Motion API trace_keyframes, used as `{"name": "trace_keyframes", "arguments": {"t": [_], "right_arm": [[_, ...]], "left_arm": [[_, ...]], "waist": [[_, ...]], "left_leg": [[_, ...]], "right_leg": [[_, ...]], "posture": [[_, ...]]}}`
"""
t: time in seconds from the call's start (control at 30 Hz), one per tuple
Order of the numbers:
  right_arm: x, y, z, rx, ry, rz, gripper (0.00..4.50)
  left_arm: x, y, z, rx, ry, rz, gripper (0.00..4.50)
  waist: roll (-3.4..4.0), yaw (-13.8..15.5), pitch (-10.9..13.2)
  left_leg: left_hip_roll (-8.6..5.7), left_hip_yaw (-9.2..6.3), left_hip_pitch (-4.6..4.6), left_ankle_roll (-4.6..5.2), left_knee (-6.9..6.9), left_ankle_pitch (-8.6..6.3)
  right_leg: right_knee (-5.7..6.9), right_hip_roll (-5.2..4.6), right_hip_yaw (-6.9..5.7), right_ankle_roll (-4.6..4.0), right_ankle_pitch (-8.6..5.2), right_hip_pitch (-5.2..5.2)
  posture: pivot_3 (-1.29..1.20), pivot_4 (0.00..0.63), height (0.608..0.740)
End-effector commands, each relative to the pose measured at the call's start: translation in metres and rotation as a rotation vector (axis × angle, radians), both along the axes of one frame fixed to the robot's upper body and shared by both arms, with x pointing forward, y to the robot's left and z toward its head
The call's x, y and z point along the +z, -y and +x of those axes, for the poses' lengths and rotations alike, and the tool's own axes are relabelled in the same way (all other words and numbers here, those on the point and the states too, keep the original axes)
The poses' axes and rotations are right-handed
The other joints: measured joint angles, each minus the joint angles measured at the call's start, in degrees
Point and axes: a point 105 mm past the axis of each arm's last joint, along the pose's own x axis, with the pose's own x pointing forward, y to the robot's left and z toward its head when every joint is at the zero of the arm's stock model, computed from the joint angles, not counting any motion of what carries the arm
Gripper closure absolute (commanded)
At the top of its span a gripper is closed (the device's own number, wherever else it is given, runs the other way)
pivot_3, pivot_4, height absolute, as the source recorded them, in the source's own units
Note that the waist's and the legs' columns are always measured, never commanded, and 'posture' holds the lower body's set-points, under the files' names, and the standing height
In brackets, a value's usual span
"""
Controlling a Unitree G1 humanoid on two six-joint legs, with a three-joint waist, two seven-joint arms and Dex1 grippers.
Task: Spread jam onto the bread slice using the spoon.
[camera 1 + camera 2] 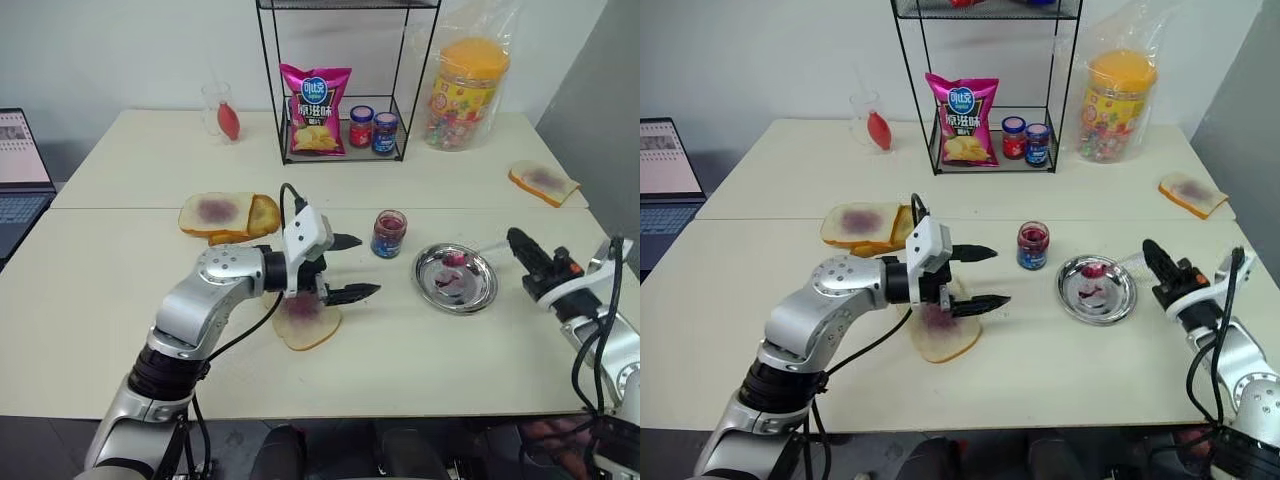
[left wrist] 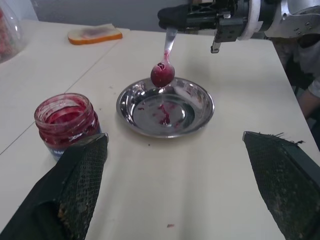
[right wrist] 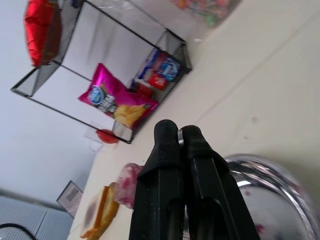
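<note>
my left gripper [image 1: 982, 277] hovers with fingers wide apart over the bread slice [image 1: 943, 332], beside the jam [image 1: 1032, 244]. my right gripper [image 1: 1157, 260] is clamped shut just right of the steel plate [image 1: 1097, 296].

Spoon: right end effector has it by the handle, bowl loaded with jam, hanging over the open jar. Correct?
Not quite. The right end effector does hold the spoon by its handle with jam on the bowl, but it hangs over the steel plate, not the jar, which stands beside it. The left wrist view shows this.
</note>
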Motion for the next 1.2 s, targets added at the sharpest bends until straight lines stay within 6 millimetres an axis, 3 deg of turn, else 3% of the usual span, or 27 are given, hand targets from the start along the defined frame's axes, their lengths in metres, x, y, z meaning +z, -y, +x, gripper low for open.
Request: {"name": "trace_keyframes", "arguments": {"t": [0.03, 0.23, 0.4, 0.57, 0.73, 1.07, 1.2], "right_arm": [[0.036, -0.021, 0.01, 0.067, 0.081, -0.073, 4.46], [0.068, -0.07, 0.06, 0.134, 0.142, -0.182, 4.46], [0.065, -0.078, 0.076, 0.131, 0.121, -0.231, 4.46], [0.059, -0.092, 0.077, 0.189, 0.114, -0.299, 4.46], [0.056, -0.091, 0.079, 0.177, 0.111, -0.357, 4.46], [0.07, -0.083, 0.076, 0.164, 0.144, -0.43, 4.46], [0.072, -0.094, 0.072, 0.195, 0.193, -0.562, 4.46]], "left_arm": [[0.015, -0.002, 0.007, 0.093, 0.033, -0.074, 0.0], [0.005, -0.03, 0.008, 0.187, 0.036, -0.026, 0.0], [0.004, -0.038, 0.01, 0.228, 0.046, -0.01, 0.0], [0.004, -0.048, 0.004, 0.262, 0.049, -0.001, 0.0], [0.002, -0.051, 0.001, 0.275, 0.053, 0.009, 0.0], [0.003, -0.052, 0.001, 0.278, 0.057, 0.01, 0.0], [0.005, -0.053, 0.001, 0.279, 0.061, 0.008, 0.0]], "waist": [[0.0, -0.1, 0.0], [0.1, -1.4, 0.1], [0.03, 0.0, 0.1], [0.04, 0.4, 0.1], [0.04, 0.4, 0.1], [0.03, 0.3, 0.1], [0.04, 0.3, 0.1]], "left_leg": [[-0.02, 0.02, 0.0, 0.0, 0.0, 0.0], [0.04, 0.02, 0.06, 0.0, -0.09, 0.01], [0.02, -0.11, -0.11, 0.0, -0.09, 0.0], [-0.06, -0.02, -0.36, -0.03, -0.08, -0.02], [-0.03, -0.12, -0.42, -0.03, -0.08, -0.03], [-0.05, -0.1, -0.35, -0.03, -0.04, -0.02], [-0.05, -0.09, -0.36, -0.03, -0.07, -0.02]], "right_leg": [[0.0, 0.0, 0.04, 0.04, 0.03, 0.0], [0.04, 0.06, 0.06, 0.02, 0.02, -0.05], [-0.04, -0.02, -0.19, -0.01, 0.02, -0.09], [-0.21, -0.18, -0.15, -0.15, 0.11, -0.22], [-0.15, -0.17, -0.26, -0.16, 0.11, -0.29], [-0.04, -0.14, -0.23, -0.14, 0.1, -0.28], [-0.05, -0.14, -0.23, -0.15, 0.11, -0.29]], "posture": [[0.0, 0.15, 0.74], [0.0, 0.15, 0.74], [0.0, 0.15, 0.74], [0.0, 0.15, 0.74], [0.0, 0.15, 0.74], [0.0, 0.15, 0.74], [0.0, 0.15, 0.74]]}}
